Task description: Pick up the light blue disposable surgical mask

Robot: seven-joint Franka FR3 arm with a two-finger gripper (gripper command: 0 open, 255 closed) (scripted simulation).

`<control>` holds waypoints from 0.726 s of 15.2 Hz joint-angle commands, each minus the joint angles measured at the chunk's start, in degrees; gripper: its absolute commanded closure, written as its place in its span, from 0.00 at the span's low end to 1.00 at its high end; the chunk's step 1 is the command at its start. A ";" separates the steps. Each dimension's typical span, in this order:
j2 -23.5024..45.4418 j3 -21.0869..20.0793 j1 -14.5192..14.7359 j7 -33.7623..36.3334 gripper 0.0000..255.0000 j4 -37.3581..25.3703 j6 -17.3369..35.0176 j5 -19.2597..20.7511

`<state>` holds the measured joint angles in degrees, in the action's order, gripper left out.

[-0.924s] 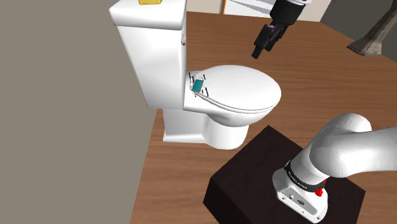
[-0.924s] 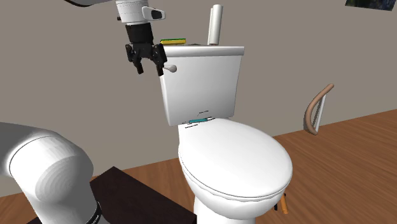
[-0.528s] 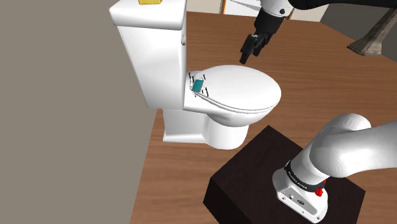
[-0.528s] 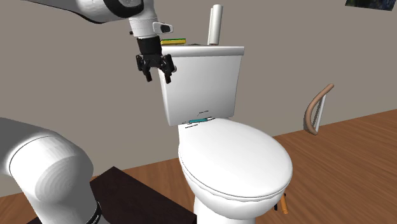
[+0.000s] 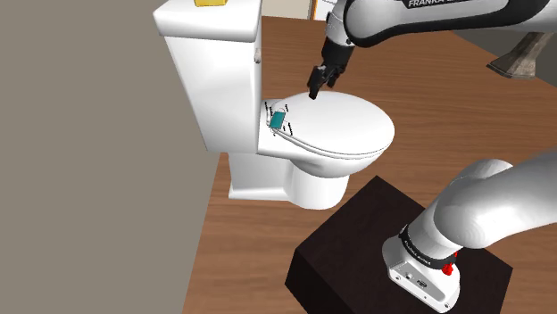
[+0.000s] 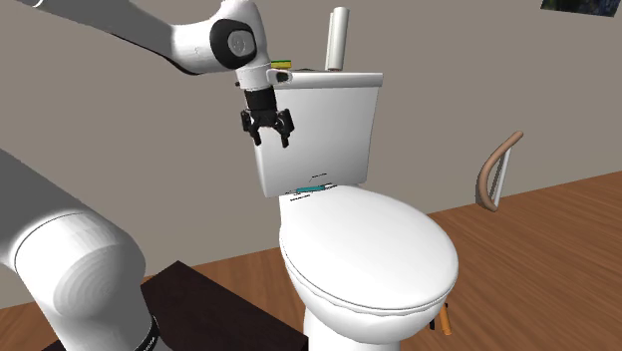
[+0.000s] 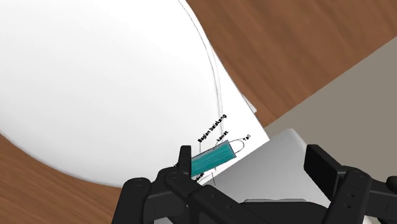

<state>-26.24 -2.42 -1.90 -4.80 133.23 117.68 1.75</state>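
The mask (image 5: 278, 119) is a small teal rectangle with thin ear loops. It lies flat at the hinge end of the closed white toilet lid (image 5: 344, 120), just in front of the tank (image 5: 210, 62). The second exterior view shows the mask (image 6: 315, 187) as a thin teal strip under the tank. My gripper (image 5: 315, 89) hangs open above the lid, a little to the shoulder view's right of the mask and higher. In the wrist view the mask (image 7: 213, 158) lies beside one finger (image 7: 184, 159), and the open gripper (image 7: 253, 165) holds nothing.
A yellow sponge (image 6: 271, 65) and a white roll (image 6: 338, 38) sit on the tank top. My dark stand (image 5: 393, 259) is close in front of the bowl. A curved wooden piece (image 6: 496, 170) leans by the wall. The floor (image 5: 446, 80) is wood.
My gripper has come down and toward the shoulder view's left, from above the floor to just over the lid's hinge end. Its fingers stayed apart. The mask has not moved.
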 commanded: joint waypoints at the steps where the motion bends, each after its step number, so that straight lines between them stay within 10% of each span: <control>1: 4.37 -0.57 -0.15 0.61 0.00 -1.46 2.98 0.79; 11: 25.87 -2.07 -1.06 4.15 0.00 -11.53 13.90 6.80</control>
<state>-2.56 -4.55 -2.81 -0.74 123.51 131.23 7.89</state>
